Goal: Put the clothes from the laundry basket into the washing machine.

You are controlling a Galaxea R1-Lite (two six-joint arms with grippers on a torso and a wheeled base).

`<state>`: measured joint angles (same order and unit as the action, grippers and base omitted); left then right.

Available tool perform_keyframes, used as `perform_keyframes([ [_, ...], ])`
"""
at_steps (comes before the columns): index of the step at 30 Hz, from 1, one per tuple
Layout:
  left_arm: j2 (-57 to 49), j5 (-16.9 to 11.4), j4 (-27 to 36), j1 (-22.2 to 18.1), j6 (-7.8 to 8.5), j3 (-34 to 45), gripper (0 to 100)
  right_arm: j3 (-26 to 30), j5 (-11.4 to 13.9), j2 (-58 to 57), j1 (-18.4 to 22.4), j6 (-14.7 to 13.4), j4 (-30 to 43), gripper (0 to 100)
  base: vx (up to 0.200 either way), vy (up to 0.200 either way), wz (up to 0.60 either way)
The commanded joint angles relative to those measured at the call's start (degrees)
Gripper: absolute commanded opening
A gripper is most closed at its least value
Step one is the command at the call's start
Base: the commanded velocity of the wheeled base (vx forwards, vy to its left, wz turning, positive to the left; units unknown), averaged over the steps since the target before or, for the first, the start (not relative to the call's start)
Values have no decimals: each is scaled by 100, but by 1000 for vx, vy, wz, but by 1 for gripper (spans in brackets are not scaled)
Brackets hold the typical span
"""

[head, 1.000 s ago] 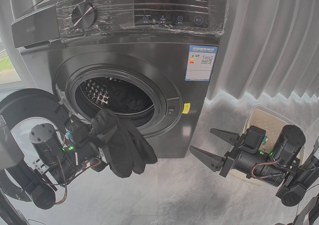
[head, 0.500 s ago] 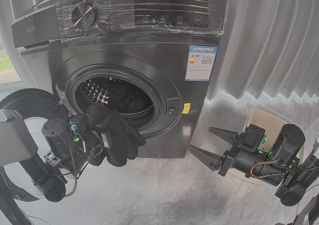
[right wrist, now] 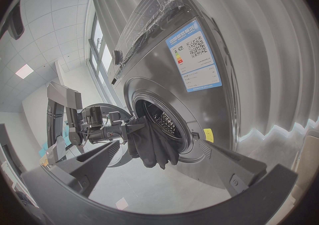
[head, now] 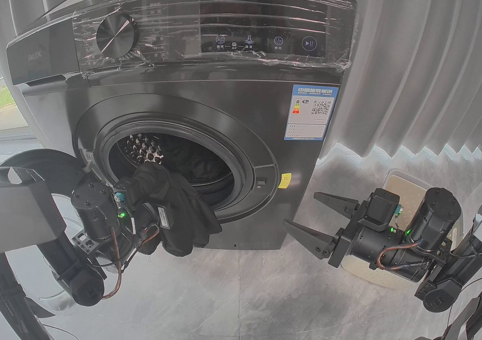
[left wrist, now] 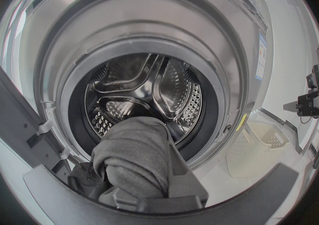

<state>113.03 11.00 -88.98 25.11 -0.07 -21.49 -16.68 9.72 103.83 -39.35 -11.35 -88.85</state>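
My left gripper (head: 146, 191) is shut on a dark grey garment (head: 183, 215) at the lower left rim of the washing machine's (head: 201, 90) round opening. The top of the garment (left wrist: 139, 156) bunches over the gripper in front of the steel drum (left wrist: 149, 83), and the rest hangs down outside past the door seal. My right gripper (head: 302, 211) hovers open and holds nothing, low and to the right of the machine, in front of the cream laundry basket (head: 401, 188). The basket (left wrist: 256, 149) stands on the floor by the machine's right side.
The washer door (head: 45, 175) is swung open to the left, behind my left arm. White curtains (head: 416, 55) hang behind and to the right of the machine. Grey tiled floor (head: 251, 296) lies open in front.
My left gripper has moved the garment in toward the drum opening. The head view has shifted slightly closer. The right arm has moved a little.
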Motion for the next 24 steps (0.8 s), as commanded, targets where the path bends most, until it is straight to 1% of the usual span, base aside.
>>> perform_keyframes([
  [1, 131, 17, -5, 11, 7, -13, 0, 7, 4, 6, -2, 1, -1, 100, 0, 0, 0],
  [2, 131, 17, -5, 11, 7, -13, 0, 7, 4, 6, -2, 1, -1, 100, 0, 0, 0],
  [12, 211, 25, -5, 99, 7, 5, 0, 7, -5, -12, -2, 1, -1, 100, 0, 200, 0],
  [14, 211, 61, -5, 108, 7, 13, 0, 15, -5, -12, -2, 1, -1, 100, 0, 200, 0],
  [15, 219, 122, -5, 108, -1, -4, 0, 15, -5, -12, -2, 1, -1, 100, 0, 200, 0],
  [17, 211, 131, -5, 117, 7, 13, 0, 24, -5, -12, 6, 1, -1, 100, 0, 200, 0],
  [24, 211, 140, -5, 169, 7, 13, 0, 42, -5, -12, 6, 1, -1, 100, 0, 0, 0],
])
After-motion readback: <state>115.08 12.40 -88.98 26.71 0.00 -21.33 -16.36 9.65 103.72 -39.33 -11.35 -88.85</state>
